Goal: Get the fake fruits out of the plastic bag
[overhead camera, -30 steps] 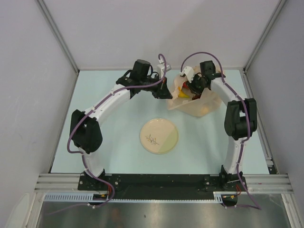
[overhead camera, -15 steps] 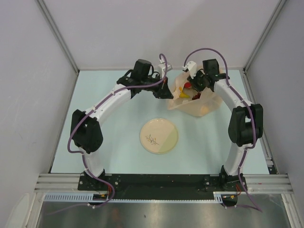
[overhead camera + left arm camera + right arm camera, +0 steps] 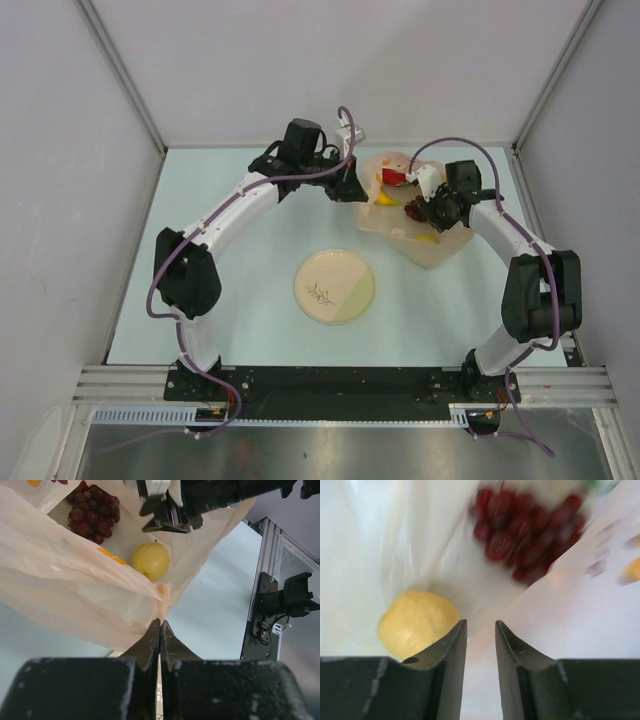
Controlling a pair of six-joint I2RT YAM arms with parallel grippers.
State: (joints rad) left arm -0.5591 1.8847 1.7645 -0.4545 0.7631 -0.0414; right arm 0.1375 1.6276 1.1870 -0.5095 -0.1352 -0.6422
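Left pincer (image 3: 160,623) clenched on plastic bag (image 3: 75,595) rim, right pincer (image 3: 480,625) slightly parted, empty, inside the bag just beside lemon (image 3: 417,625); risk: closing pinches film, nudging lemon away.

A round cream plate (image 3: 335,286) with a dark leaf sprig drawn on it lies flat on the pale blue-green worktop (image 3: 230,290), midway between the left and right edges and nearer the near edge. Aluminium rails (image 3: 340,383) run along that near edge. Plain grey walls (image 3: 60,150) enclose the other three.
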